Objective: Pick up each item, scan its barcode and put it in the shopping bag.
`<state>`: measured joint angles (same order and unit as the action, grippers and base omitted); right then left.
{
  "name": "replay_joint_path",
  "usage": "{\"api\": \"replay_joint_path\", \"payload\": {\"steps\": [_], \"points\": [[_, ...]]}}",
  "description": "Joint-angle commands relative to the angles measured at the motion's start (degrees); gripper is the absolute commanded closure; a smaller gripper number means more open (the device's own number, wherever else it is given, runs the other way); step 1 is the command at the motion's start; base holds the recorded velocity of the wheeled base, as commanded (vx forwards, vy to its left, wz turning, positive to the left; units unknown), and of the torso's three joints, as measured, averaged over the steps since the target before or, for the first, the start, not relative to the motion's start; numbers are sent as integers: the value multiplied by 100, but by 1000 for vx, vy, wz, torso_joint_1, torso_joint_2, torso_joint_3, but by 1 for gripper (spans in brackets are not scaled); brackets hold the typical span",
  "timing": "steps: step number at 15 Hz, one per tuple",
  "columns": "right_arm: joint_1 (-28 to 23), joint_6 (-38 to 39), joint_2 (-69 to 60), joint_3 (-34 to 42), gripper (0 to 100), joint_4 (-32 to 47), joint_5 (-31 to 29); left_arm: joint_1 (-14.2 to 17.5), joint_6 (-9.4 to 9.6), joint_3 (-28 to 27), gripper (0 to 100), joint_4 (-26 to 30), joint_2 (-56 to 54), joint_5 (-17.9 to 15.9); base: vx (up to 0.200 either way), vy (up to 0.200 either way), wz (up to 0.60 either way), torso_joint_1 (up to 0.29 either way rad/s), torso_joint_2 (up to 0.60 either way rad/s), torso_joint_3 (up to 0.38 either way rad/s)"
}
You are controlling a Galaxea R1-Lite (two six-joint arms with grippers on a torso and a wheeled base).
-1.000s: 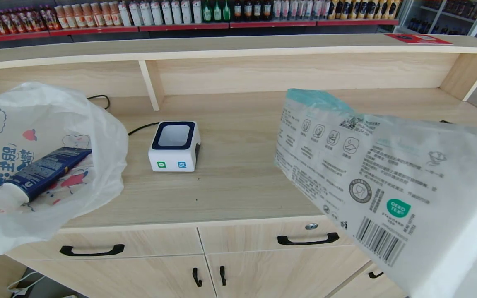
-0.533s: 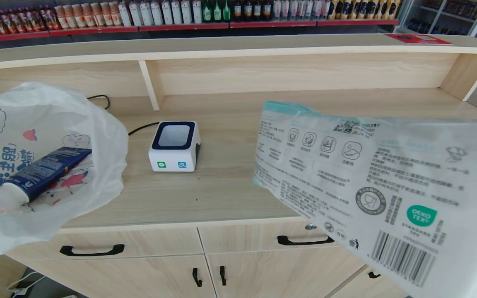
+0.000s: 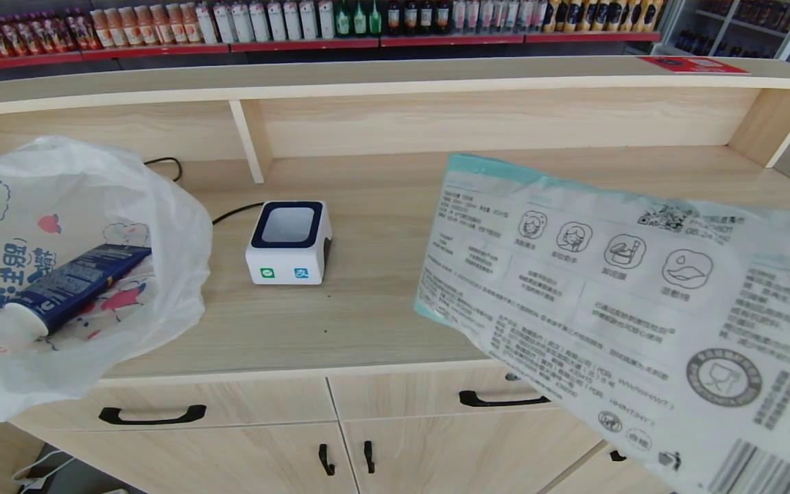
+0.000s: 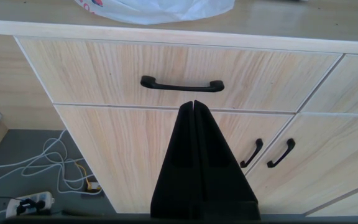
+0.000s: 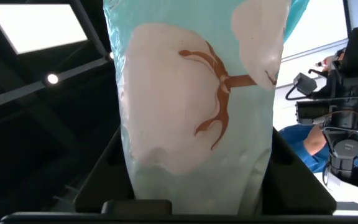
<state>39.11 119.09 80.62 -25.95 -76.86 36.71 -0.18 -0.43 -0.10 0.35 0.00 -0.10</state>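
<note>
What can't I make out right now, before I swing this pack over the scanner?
- On the pack, the barcode: head view, mostly cut off by the bottom edge.
- The right side of the counter: head view, hidden behind the pack, so any items left there cannot be told.
- Inside the shopping bag, anything besides the tube: head view, hidden by the bag's folds.

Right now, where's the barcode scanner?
In the head view the barcode scanner sits on the wooden counter, left of centre, between the shopping bag on the robot's left and the printed plastic pack held up on its right.
</note>
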Motion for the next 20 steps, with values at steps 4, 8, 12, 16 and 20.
{"api": "replay_joint_path", "payload": {"steps": [4, 8, 12, 16, 20], "points": [[-17, 27, 534, 126, 100, -663, -6, 1, -1, 1, 100, 0, 0, 1, 0, 0, 0, 0, 0, 0], [-17, 35, 640, 134, 100, -848, -6, 1, -1, 1, 100, 0, 0, 1, 0, 0, 0, 0, 0, 0], [-17, 18, 640, 126, 100, -910, 3, 1, -1, 1, 100, 0, 0, 1, 0, 0, 0, 0, 0, 0], [-26, 18, 763, 143, 100, -1103, 3, 1, -1, 1, 100, 0, 0, 1, 0, 0, 0, 0, 0, 0], [-167, -17, 842, 47, 100, -1103, 47, 1, -1, 1, 100, 0, 0, 1, 0, 0, 0, 0, 0, 0]]}}
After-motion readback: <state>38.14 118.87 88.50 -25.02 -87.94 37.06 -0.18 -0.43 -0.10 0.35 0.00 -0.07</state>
